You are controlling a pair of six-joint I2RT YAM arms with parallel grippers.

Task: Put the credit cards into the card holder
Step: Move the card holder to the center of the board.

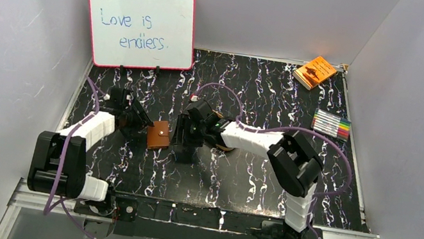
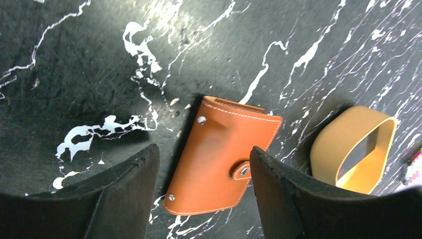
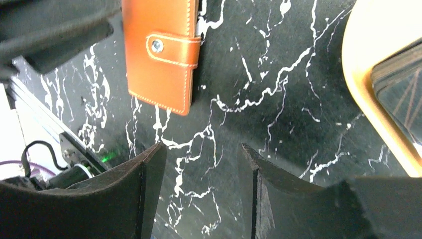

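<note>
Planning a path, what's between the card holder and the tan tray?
Nothing but bare tabletop between card holder and tan tray, per the right wrist view.

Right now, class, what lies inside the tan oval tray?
Inside the tan oval tray, a flat glossy black card shows; whatever lies beneath it is covered.

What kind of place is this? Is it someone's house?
Probably not a house. It looks like a robot testing booth: plain white walls close in a black marbled table, two robot arms are bolted along its near edge, and a small whiteboard stands at the back.
</note>
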